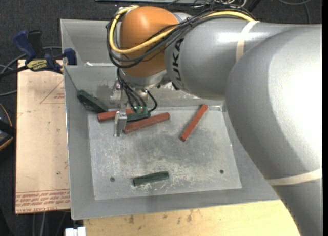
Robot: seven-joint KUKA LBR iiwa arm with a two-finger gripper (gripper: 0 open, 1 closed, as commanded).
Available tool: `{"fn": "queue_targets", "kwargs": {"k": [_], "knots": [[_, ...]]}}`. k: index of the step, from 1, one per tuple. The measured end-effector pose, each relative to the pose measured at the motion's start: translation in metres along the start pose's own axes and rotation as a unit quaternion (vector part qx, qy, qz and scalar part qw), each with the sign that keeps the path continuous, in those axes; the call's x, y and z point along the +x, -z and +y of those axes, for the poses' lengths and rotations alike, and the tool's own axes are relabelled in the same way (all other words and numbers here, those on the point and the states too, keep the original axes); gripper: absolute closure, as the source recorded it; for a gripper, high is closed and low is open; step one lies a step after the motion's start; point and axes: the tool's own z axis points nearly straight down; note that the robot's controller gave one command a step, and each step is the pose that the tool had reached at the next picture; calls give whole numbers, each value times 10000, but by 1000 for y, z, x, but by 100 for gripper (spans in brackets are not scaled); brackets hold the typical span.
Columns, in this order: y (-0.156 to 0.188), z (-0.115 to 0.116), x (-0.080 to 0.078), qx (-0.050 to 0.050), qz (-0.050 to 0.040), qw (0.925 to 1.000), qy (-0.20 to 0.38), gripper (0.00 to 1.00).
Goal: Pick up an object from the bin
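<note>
Where the tool [121,123] hangs low over the back left part of the bin [169,160], a long red stick [148,121] lies flat on the floor with its left end right at the tool. Its long axis runs nearly left to right, with the right end tipped slightly towards the back wall. I cannot tell whether the tool is wide or narrow, nor whether it grips the stick.

Just left of the long red stick, on the tool's other side and on almost the same line, lies a short red stick [108,115]. Further left and back from the long red stick, a back green stick [92,102] slants along the foot of the left wall.

To the right of the long red stick, and apart from it, a steep red stick [193,122] points up and to the right, its upper end near the back wall. In front of the long red stick, well apart, a front green stick [150,179] lies almost parallel to it near the front edge. The floor between the two is bare.

The arm [246,76], with its orange cover [143,40], looms above the long red stick and across the bin's right side.
</note>
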Motion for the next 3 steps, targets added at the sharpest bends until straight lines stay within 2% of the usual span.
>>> {"fn": "queue_targets", "kwargs": {"k": [1, 2, 3], "knots": [[6, -1, -2, -7, -37, 10000, -14, 0], [-69, -4, -22, -61, -164, 9994, -308, 100], [-69, -4, -22, -62, -164, 9994, -310, 100]]}}
